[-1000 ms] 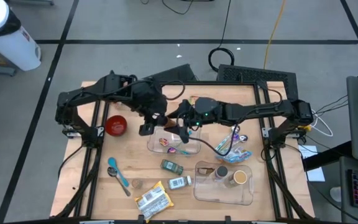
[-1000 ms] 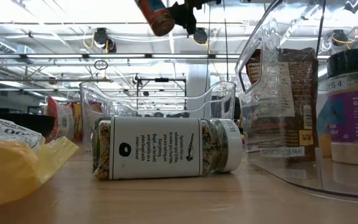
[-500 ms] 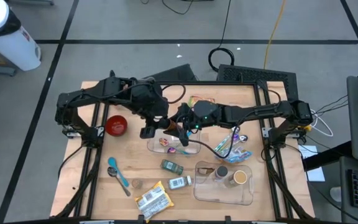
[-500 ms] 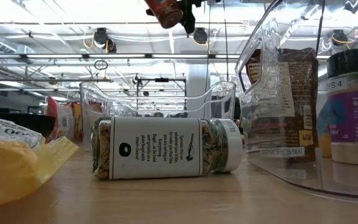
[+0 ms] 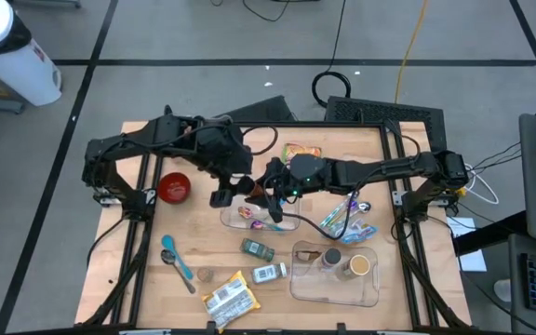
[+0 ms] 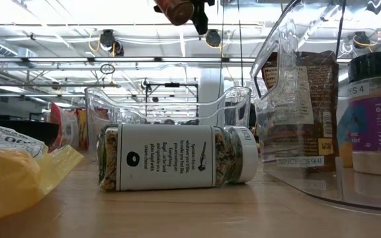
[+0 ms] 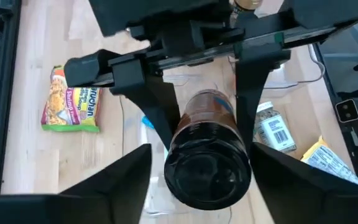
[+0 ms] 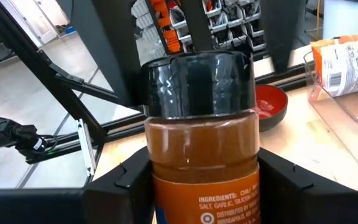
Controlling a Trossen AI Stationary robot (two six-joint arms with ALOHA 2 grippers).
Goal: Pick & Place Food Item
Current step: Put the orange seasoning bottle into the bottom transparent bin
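Spice jar point(image 7: 207, 155) risen; ingredients label wrist-only

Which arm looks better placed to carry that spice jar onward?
Probably the right. The right gripper presses both sides of the jar, while the left gripper stands open, clear of the lid.

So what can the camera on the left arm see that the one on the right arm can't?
Only the left wrist view shows the noodle packet lying on the table, a small labelled jar, and the far arm's jaws either side of the spice bottle. Only the right wrist view shows the red bowl, the bottle's ingredients label and shelving in the room behind. Both show that same black-capped spice bottle up close, in mid-air between the two arms' jaws.
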